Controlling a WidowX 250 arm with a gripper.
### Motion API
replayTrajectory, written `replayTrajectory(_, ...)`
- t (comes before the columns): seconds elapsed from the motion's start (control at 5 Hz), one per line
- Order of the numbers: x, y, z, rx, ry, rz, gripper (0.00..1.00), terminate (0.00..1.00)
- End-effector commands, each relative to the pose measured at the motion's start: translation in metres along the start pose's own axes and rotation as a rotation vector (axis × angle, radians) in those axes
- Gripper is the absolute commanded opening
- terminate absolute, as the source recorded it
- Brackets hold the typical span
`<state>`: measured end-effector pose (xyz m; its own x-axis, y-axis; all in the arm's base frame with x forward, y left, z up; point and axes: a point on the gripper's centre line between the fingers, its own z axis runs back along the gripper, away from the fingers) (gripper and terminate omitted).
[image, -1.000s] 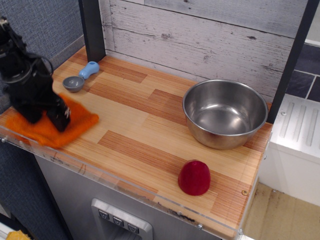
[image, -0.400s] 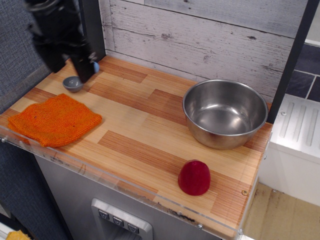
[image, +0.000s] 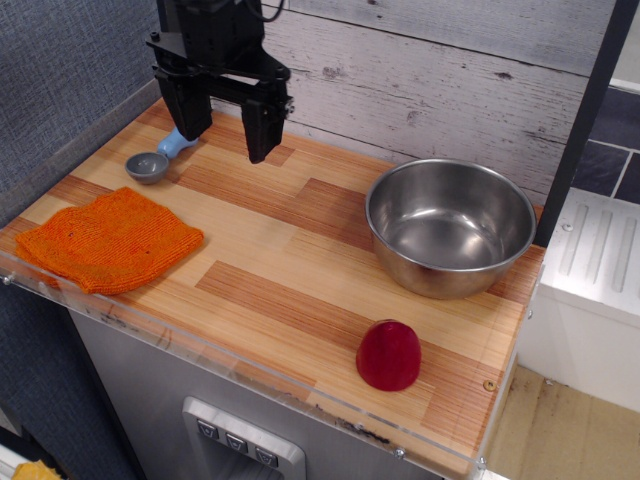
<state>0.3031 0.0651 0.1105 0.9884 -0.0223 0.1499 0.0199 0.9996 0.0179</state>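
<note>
Gripper (image: 227, 122) hangs above wooden counter (image: 280, 250) near back wall, jaws spread wide, nothing between them. Blue-handled scoop (image: 160, 156) lies just beside and below left-hand jaw, apart from it. Orange knitted cloth (image: 108, 239) lies flat, well below and to that same side, near front edge. Steel bowl (image: 450, 226) sits far off other jaw, empty inside. Red rounded object (image: 389, 355) stands near front edge, well apart from jaws.

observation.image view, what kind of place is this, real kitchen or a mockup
Probably a toy or mock kitchen set up for a robot. A small wooden counter backed by whitewashed planks holds a metal bowl, a blue-handled scoop and an orange knitted cloth, and a black open gripper hangs above it.
</note>
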Motion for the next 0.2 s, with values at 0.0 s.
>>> replayTrajectory(0.0,0.0058,0.0013,0.0168,0.015,-0.055,-0.001,1.00,1.00)
